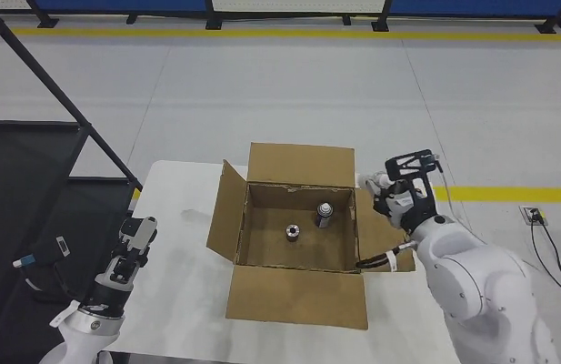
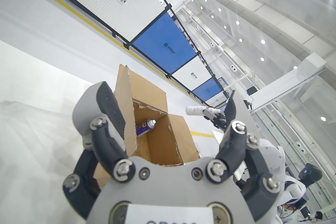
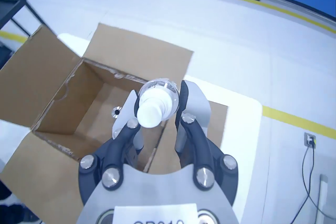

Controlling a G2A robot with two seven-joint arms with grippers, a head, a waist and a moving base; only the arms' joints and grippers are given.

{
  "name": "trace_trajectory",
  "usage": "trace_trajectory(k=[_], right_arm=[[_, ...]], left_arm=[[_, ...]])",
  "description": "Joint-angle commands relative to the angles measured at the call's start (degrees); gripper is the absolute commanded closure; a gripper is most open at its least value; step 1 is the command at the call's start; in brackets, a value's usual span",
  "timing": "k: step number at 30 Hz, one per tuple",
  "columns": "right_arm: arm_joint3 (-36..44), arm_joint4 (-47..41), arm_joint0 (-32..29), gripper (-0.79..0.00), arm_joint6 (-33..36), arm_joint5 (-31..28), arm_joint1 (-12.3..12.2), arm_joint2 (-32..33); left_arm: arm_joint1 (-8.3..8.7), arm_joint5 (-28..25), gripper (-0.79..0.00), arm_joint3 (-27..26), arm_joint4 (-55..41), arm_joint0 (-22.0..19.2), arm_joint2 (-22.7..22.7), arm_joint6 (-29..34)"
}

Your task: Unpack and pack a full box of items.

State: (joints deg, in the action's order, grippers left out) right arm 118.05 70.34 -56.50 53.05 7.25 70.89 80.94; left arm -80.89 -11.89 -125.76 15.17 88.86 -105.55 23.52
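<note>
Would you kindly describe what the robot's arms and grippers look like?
The left arm and right arm have smooth white shells. The left gripper and right gripper share grey plates with screws, black linkages, dark-padded fingers and white labels.

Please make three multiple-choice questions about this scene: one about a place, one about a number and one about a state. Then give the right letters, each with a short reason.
1. Where is the spray can?
A. inside the box
B. held in the air
C. on a box flap

2. How many things are inside the box?
A. one
B. two
C. four

3. What is the state of the right end effector?
A. open and empty
B. shut on a box flap
C. shut on a bottle

Answers:
1 A: the top view shows it on the box floor near the far wall.
2 B: the spray can and a small metal part are the two things there.
3 C: it clamps the clear, white-capped bottle from both sides.
</note>
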Motion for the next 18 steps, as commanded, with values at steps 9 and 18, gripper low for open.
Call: trace_trajectory(k=[9, 18], right_arm=[[-12.8, -0.9, -1.7, 0.0, 2.4, -1.7, -1.1, 11.6], [-30.1, -0.9, 1.2, 0.0, 0.8, -9.2, -1.8, 10.9]], left_arm=[[0.0, 0.0, -0.785, 0.0, 0.0, 0.0, 0.0, 0.0], [0.0, 0.0, -0.785, 0.0, 0.0, 0.0, 0.0, 0.0]])
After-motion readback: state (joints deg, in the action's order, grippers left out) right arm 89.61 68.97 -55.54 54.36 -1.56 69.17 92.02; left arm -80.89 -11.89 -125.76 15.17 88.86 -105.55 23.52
